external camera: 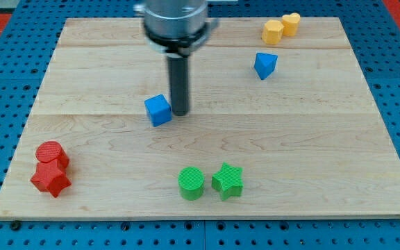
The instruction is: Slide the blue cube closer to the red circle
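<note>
The blue cube [158, 110] lies left of the board's middle. My tip [180, 113] stands just to its right, touching or nearly touching its right side. The red circle [51, 153], a short cylinder, sits near the board's left edge, well down and to the left of the cube. A red star-shaped block [51, 178] lies right below the red circle, touching it.
A blue triangular block [264, 65] lies up and to the right. Two yellow blocks [280, 28] sit at the top right. A green cylinder [191, 183] and a green star [228, 180] lie near the bottom edge. The wooden board [325, 139] rests on a blue surface.
</note>
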